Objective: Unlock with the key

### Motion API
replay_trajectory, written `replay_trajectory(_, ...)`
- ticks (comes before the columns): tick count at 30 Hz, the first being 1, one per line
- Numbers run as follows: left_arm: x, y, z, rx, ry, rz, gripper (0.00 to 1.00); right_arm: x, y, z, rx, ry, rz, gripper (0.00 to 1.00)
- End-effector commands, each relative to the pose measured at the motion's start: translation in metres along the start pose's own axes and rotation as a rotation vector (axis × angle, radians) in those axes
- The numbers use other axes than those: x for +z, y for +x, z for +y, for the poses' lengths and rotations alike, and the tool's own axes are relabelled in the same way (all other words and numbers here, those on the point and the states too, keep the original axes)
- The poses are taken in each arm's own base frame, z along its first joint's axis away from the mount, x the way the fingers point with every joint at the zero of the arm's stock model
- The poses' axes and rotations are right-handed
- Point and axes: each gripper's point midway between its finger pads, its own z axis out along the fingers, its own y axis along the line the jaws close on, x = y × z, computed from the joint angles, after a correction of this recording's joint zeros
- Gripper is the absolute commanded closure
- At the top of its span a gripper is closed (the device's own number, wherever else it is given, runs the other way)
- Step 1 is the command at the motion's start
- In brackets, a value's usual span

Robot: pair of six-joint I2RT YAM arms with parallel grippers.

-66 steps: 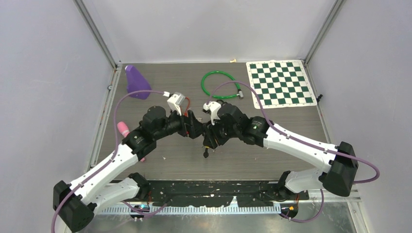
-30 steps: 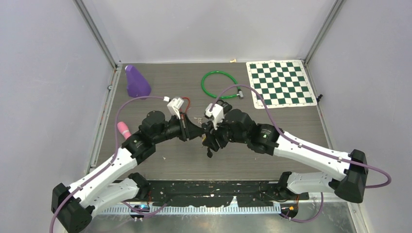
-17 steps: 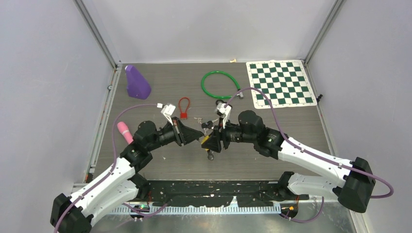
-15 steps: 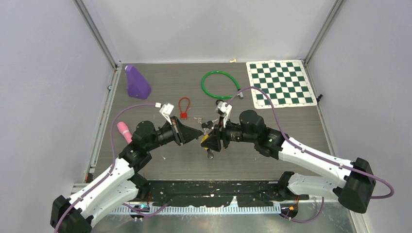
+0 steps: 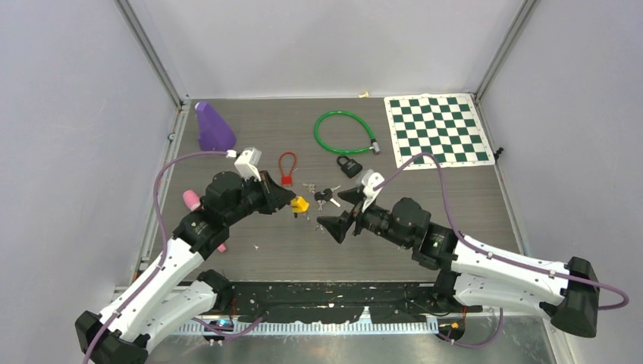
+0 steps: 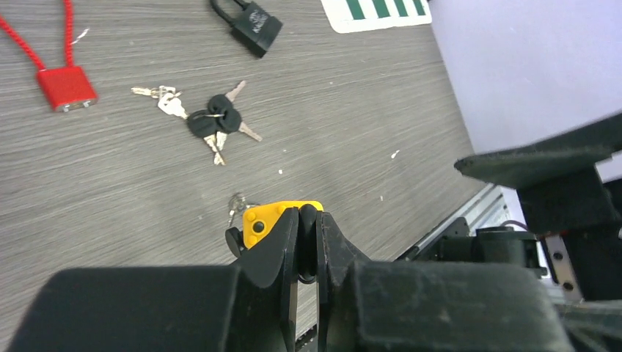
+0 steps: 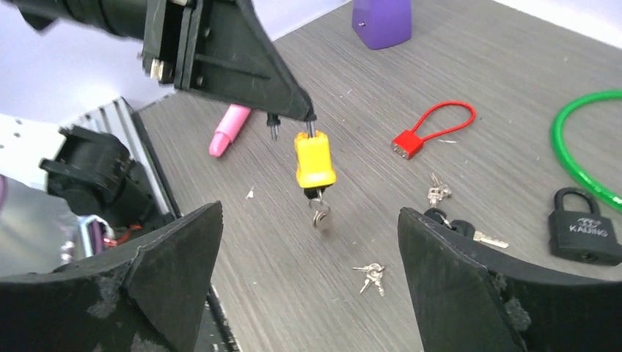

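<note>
Black keys (image 5: 324, 197) and red padlock (image 5: 287, 180) lie just beyond yellow padlock (image 5: 300, 205).

The top external camera looks steeply down from above and behind the arm bases, taking in the whole grey wood-grain tabletop (image 5: 265, 258). The left wrist camera sits close behind the left gripper (image 6: 302, 213), facing the tabletop's right edge. The right wrist camera looks past the right gripper (image 7: 309, 209) toward the far left corner. All three share the small yellow padlock (image 5: 300, 205) and the red cable lock (image 5: 287, 180).
</note>
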Motion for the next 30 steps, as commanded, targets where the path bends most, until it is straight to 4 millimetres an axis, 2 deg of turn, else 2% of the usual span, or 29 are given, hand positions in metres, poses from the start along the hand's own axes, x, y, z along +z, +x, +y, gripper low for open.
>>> replay_trajectory(1, -0.009, -0.028, -0.01, 0.039, -0.025, -0.06, 1.0, 0.005, -0.024, 0.007, -0.214, 0.048, -0.191, 0.04)
replay_trajectory(2, -0.01, -0.029, -0.01, 0.037, -0.027, -0.06, 1.0, 0.009, -0.019, 0.007, -0.238, 0.065, -0.19, 0.04)
replay_trajectory(3, -0.01, -0.03, -0.011, 0.036, -0.027, -0.06, 1.0, 0.01, -0.024, 0.017, -0.286, 0.055, -0.225, 0.04)
replay_trajectory(4, -0.011, -0.031, -0.013, 0.036, -0.021, -0.06, 1.0, 0.016, -0.017, 0.014, -0.313, 0.094, -0.214, 0.04)
replay_trajectory(5, -0.011, -0.031, -0.015, 0.041, -0.011, -0.057, 1.0, 0.017, -0.023, 0.02, -0.354, 0.1, -0.245, 0.04)
replay_trajectory(7, -0.012, -0.032, -0.02, 0.049, 0.015, -0.059, 1.0, 0.031, -0.01, 0.026, -0.387, 0.092, -0.224, 0.04)
replay_trajectory(8, -0.013, -0.032, -0.022, 0.052, 0.025, -0.056, 1.0, 0.034, -0.013, 0.028, -0.375, 0.091, -0.243, 0.04)
replay_trajectory(14, -0.02, -0.03, -0.03, 0.049, 0.058, -0.047, 1.0, 0.055, 0.001, 0.028, -0.365, 0.098, -0.216, 0.04)
replay_trajectory(22, -0.024, -0.022, -0.047, 0.02, 0.156, -0.008, 1.0, 0.066, 0.01, 0.007, -0.278, 0.108, -0.232, 0.04)
replay_trajectory(28, -0.029, -0.025, -0.06, 0.004, 0.212, -0.005, 1.0, 0.079, 0.023, 0.011, -0.258, 0.035, -0.192, 0.08)
replay_trajectory(30, -0.03, -0.025, -0.063, 0.003, 0.222, -0.006, 1.0, 0.082, 0.028, 0.012, -0.251, 0.016, -0.178, 0.13)
